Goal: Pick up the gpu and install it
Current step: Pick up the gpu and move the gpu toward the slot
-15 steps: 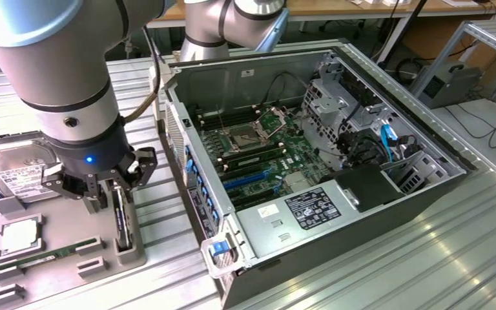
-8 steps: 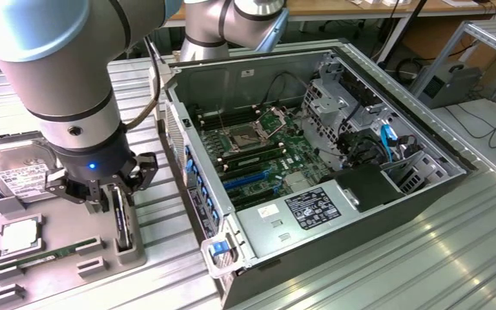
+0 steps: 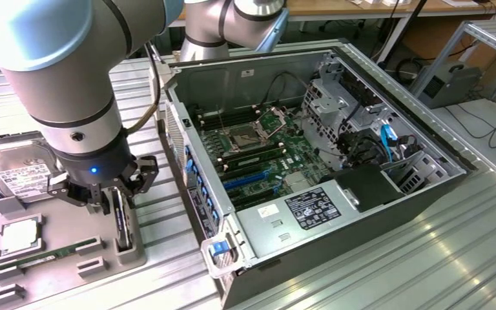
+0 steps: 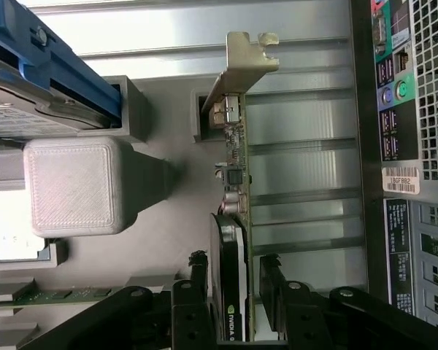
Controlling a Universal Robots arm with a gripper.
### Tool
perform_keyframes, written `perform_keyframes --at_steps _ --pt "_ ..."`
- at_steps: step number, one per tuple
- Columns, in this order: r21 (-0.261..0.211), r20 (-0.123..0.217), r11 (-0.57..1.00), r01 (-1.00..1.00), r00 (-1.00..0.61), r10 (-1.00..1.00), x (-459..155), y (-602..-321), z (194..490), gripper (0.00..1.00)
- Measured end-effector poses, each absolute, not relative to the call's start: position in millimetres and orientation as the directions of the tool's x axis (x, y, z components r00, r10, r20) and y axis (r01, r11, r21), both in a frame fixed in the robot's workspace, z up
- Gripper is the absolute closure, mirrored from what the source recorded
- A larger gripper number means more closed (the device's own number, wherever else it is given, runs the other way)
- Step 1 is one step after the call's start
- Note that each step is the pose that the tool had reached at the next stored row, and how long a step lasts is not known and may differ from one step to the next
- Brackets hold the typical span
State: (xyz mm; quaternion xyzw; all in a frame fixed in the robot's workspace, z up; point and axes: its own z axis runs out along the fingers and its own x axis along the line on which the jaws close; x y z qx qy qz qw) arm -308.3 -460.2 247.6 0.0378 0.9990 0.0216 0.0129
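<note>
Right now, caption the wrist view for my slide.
Open gripper straddles the gpu standing on edge in its gray holder beside the computer case.

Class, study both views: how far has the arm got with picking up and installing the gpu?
Done: the open gripper is down at the gpu, one finger on each side.
In hand: nothing looks gripped yet; the card stands on edge in its grey holder.
Left: grasp, lift and seating in the computer case, whose blue slots hold no card.
</note>
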Motion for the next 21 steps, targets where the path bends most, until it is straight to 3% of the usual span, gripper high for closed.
perform_keyframes --at_steps 21 --pt "0.044 -0.024 0.996 0.075 -0.997 0.076 -309.5 -459.5 240.6 0.58"
